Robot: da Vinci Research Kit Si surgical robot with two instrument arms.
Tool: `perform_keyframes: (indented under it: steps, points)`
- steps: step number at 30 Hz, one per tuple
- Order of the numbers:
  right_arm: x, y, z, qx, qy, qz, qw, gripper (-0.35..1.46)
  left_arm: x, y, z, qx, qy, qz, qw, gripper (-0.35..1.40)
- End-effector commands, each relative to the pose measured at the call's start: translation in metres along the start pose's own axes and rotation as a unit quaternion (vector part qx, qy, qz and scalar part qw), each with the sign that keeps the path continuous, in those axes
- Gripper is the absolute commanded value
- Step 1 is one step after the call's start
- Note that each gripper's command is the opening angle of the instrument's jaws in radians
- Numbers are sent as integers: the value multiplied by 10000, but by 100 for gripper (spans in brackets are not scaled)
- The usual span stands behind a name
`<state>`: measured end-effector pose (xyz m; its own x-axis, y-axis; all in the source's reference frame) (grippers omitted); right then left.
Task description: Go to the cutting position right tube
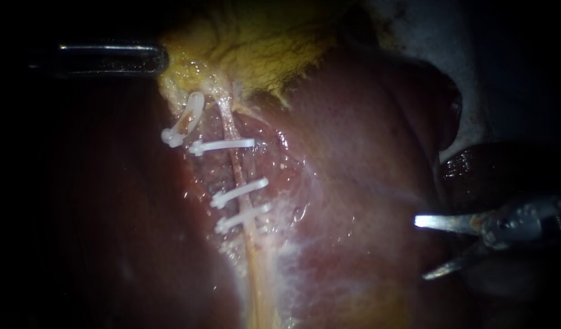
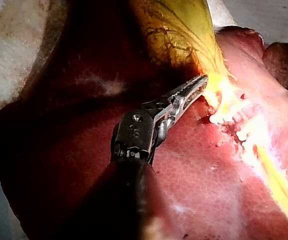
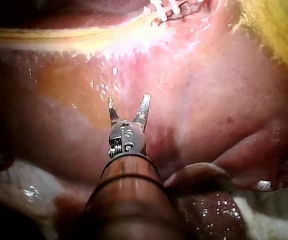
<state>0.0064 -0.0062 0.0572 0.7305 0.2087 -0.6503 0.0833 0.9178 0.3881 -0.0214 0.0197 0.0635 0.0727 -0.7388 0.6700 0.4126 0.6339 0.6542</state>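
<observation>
**Blades well short of the right tube: the whole approach is left to do**

Nearest to me, my right instrument [image 1: 422, 248] hangs over the bare liver [image 1: 353, 152]. Its end effector is spread, two thin blades with a clear gap and nothing between them. The right wrist view confirms it, with open blades above smooth red tissue and the clips only far ahead.

Farther in is the right tube [image 1: 236, 164], a pale taut cord running down the dissected bed. Three white clips cross it: an upper clip [image 1: 222, 146], a middle clip [image 1: 239, 192] and a lower clip [image 1: 242, 217]. I judge the cut belongs in the gap between the upper and middle ones. Beside it to the left, a curved clip [image 1: 183, 125] sits on a short stub.

Farthest back, my left instrument [image 1: 161, 58] has its end effector pressed together, pinching the yellow edge of the gallbladder [image 1: 250, 49], which seems to keep the tube stretched.
</observation>
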Motion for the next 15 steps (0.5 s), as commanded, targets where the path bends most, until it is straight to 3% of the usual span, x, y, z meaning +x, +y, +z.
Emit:
perform_keyframes:
  steps: [1,15]
  points:
    - [2,2,2,68,16,9,10000,143,0,0,0,0,2,3,10000,-35]
    - [35,36,38,202,85,153,9996,143,1,-2,0,-9,-1,7,10000,-35]
